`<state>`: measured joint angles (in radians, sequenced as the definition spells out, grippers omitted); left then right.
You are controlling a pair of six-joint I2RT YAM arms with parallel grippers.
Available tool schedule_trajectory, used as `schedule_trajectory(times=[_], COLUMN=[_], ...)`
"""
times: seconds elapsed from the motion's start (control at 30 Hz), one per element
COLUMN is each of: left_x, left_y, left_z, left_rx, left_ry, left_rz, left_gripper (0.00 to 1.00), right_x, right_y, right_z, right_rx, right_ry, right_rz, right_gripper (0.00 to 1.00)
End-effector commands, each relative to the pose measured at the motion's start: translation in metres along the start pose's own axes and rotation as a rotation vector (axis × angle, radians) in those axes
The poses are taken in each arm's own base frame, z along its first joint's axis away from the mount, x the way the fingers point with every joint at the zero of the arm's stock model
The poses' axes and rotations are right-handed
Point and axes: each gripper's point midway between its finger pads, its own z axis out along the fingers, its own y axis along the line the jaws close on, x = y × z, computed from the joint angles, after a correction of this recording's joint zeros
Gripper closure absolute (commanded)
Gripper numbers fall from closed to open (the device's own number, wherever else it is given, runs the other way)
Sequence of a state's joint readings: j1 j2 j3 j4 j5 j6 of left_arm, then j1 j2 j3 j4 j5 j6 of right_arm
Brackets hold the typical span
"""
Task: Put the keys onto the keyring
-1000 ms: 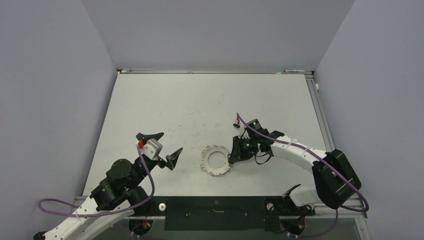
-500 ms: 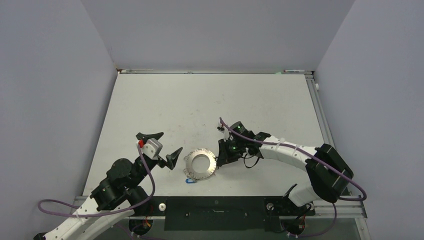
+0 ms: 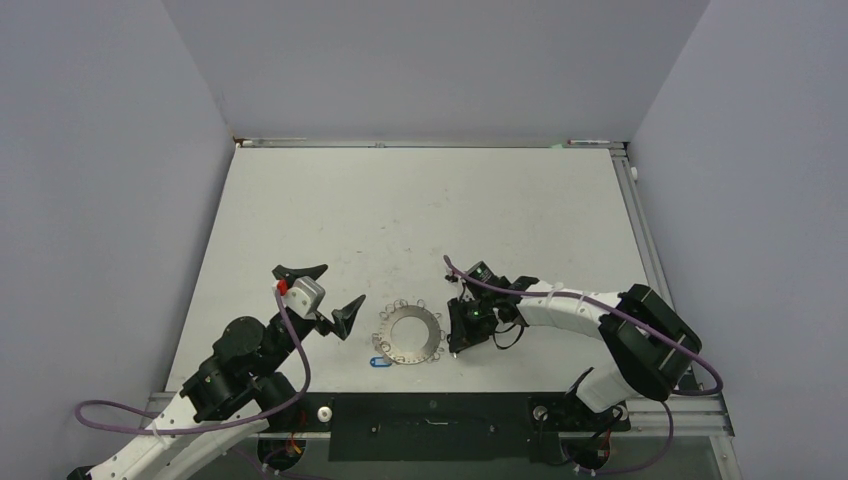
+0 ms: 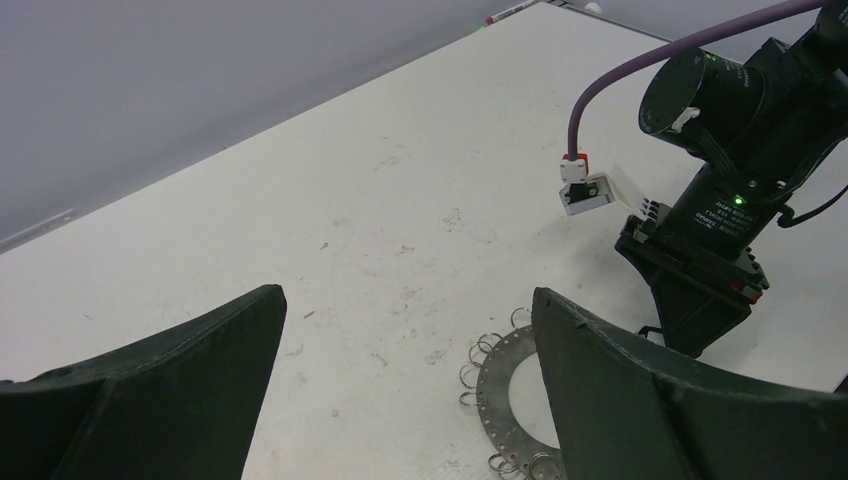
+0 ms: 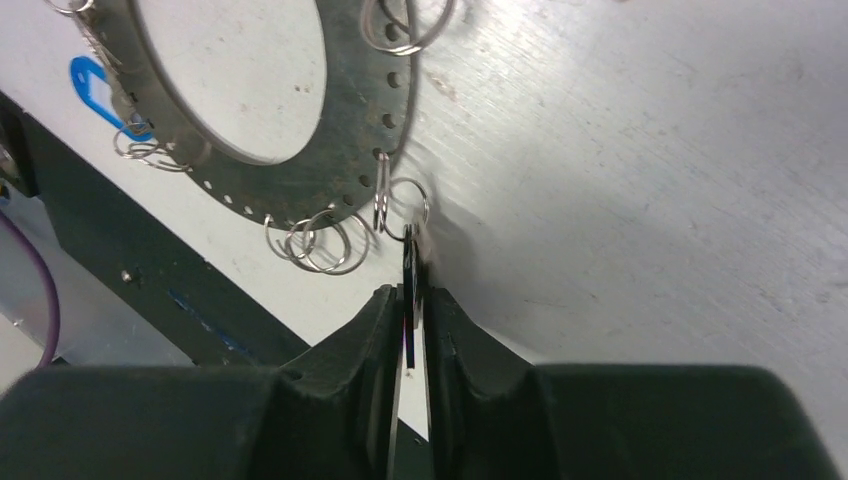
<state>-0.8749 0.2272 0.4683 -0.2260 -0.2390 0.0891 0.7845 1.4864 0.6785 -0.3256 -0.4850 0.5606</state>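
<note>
Keyring [image 5: 355, 130] shifted left, dark key [image 5: 408, 290] seemingly still pinched.

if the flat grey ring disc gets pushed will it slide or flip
The flat grey metal ring disc lies flat on the white table, so it would probably slide, not tip. It looks stiff; its loose wire loops would likely flop.

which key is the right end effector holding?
The dark key, pinched edge-on in the right end effector beside the keyring. The blue key lies at the ring's opposite side, untouched.
</note>
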Motion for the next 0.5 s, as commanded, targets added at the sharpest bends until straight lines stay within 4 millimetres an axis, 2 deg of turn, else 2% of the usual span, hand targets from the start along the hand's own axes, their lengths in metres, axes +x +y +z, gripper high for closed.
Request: schedule_trajectory(times=[0.0, 0.13, 0.2, 0.37, 0.47], left_x=[-0.017, -0.017, -0.016, -0.016, -0.017], left_y=[0.001, 0.000, 0.001, 0.002, 0.006], left_z=[0.000, 0.000, 0.001, 0.001, 0.000], left_rx=[0.002, 0.003, -0.004, -0.010, -0.030], left_ry=[-0.042, -0.041, -0.039, -0.039, -0.043], left_rz=[-0.021, -0.022, -0.023, -0.025, -0.030], left_gripper=[0.09, 0.09, 0.09, 0.09, 0.08], right_x=[-0.010, -0.008, -0.009, -0.021, -0.031], right_y=[-0.005, -0.014, -0.018, -0.021, -0.028], right_z=[-0.010, -0.014, -0.017, -0.031, -0.045], right_rx=[0.062, 0.114, 0.139, 0.201, 0.281], right_ry=[-0.045, -0.061, -0.075, -0.129, -0.175], right_rz=[-0.018, 0.007, 0.015, 0.012, 0.014], right_gripper=[0.81, 0.60, 0.53, 0.46, 0.42])
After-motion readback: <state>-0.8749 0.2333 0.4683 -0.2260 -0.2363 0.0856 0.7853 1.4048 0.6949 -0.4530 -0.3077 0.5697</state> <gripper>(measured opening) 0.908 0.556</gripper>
